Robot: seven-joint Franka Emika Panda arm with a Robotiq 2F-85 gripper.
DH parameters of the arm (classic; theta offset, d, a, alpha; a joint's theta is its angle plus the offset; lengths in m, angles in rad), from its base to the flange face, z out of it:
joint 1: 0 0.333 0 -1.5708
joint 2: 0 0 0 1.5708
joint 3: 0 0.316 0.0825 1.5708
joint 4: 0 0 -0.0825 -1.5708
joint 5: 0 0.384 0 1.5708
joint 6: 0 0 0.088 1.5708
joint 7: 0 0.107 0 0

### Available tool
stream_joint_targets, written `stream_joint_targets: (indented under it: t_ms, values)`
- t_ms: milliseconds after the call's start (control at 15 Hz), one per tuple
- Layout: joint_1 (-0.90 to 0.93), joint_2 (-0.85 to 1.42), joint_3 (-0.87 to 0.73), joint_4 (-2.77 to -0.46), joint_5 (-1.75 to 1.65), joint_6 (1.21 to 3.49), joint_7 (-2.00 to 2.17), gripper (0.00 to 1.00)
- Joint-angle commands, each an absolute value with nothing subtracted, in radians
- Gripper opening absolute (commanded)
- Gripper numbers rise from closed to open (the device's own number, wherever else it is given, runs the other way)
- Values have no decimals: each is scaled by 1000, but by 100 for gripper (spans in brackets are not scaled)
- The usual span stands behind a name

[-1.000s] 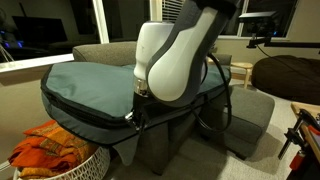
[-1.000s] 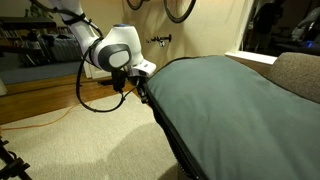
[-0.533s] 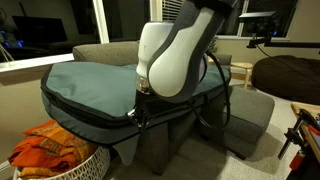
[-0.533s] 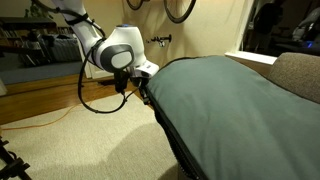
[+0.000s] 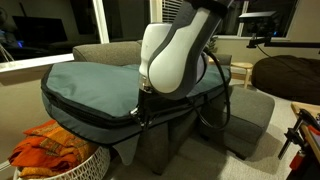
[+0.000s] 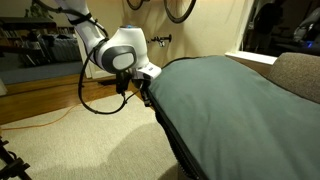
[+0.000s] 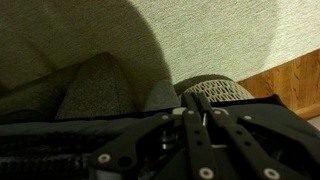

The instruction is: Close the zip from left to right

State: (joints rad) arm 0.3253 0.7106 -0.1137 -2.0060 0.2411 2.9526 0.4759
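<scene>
Gripper (image 5: 140, 112) is sitting at the dark zip (image 5: 85, 108) edging the smooth padded bag (image 5: 90, 80), having shifted slightly right; jaws nearly closed on it.

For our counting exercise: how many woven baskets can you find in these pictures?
1: a white basket holding orange cloth, below the teal bag's overhanging edge; probably also glimpsed in the wrist view. Others may be hidden behind the bag.

Layout about the large teal-grey padded fabric bag (image 5: 85, 80): it lies on the grey upholstered sofa (image 5: 105, 52). The long dark zip (image 5: 90, 113) runs along its front edge, with the black Robotiq gripper (image 5: 141, 107) at that edge. The round white woven basket (image 5: 92, 162) stands below its front corner.
</scene>
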Motion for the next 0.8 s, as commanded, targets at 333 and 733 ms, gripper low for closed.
stream_joint_targets:
  t_ms: [333, 733]
  values:
    - [190, 685, -100, -2036, 276, 2880, 474, 1]
    - [172, 680, -107, -2049, 267, 2878, 473, 1]
